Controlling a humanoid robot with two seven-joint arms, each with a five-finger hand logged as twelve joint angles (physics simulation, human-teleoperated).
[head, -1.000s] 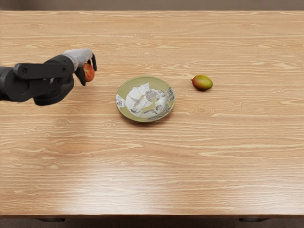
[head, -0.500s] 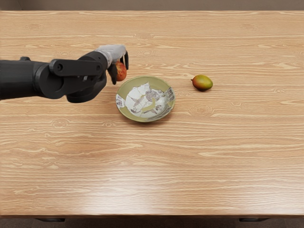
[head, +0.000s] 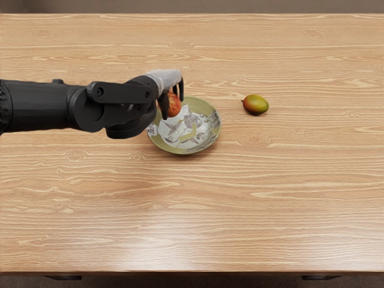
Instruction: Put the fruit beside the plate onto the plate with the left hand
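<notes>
Light wood table (head: 240, 210), nothing fancy. Plate (head: 183, 150) sits around the middle. A mango (head: 255, 104) lies off to its right.

Soft, even overhead light falls on the pale wooden table (head: 270, 198), with a broad washed-out sheen across its near left part. Thin, faint shadows hug the near rim of the olive-green round plate (head: 211, 133) and the small green-and-red oval fruit (head: 255, 104). The render is sharp edge to edge, unbent. The left hand (head: 163, 84), closed on a red round fruit (head: 174, 105), reads crisply, while the matte black left arm (head: 48, 108) swallows detail.
</notes>
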